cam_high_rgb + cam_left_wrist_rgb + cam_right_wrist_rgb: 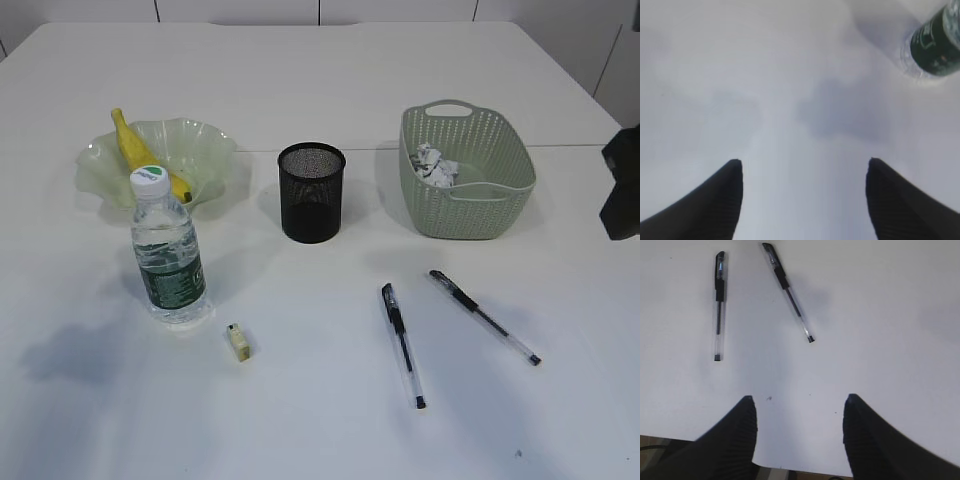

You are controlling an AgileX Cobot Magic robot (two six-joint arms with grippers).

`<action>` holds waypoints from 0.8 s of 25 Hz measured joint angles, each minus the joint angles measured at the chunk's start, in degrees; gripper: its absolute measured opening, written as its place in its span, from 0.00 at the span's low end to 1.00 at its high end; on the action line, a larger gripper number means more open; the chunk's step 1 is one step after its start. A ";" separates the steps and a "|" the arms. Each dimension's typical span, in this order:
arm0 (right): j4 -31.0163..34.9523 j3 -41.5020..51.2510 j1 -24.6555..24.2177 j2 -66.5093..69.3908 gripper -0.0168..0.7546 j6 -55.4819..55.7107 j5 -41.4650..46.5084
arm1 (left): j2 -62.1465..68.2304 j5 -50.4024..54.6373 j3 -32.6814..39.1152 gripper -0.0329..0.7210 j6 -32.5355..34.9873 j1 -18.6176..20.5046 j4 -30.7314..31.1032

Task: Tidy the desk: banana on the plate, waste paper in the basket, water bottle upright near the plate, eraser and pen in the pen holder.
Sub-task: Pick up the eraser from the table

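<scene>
Remaining work, judging from the layout, is the small stuff. Curved yellow speckled banana [140, 152] already lies in the pale green translucent ruffled plate [205, 140], crumpled white waste paper [436, 165] sits inside the sage-green perforated plastic basket [490, 215], and the clear plastic water bottle with dark green label [168, 250] stands upright at 6 o'clock of the plate.

Still loose on the plain white desk [320, 430]: the tiny cream eraser block with dark end [238, 341], at 4 o'clock from the bottle, and two clear-barrelled black-grip pens, the near pen [402, 344] and the far pen [483, 316], at 4–5 o'clock from the black mesh cylindrical pen holder [311, 191].

Left gripper [802, 167] spread wide, holding nothing, over bare desk. Right gripper [797, 402] released too, with the pens lying at 11–12 o'clock.

Next: thin, smooth pen barrel lying flat needs a low, centred pinch.
</scene>
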 joint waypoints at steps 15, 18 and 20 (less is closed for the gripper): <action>6.74 -1.43 4.86 2.13 0.55 -5.62 -1.18 | 6.41 11.14 -4.13 0.71 4.70 0.42 -7.99; 6.15 -4.31 10.62 4.87 0.55 -3.99 -1.18 | 7.01 9.75 -4.13 0.71 3.91 0.71 -9.55; 5.43 -6.86 13.78 7.62 0.55 -2.59 -1.29 | 7.01 9.04 -4.13 0.71 2.83 0.71 -9.91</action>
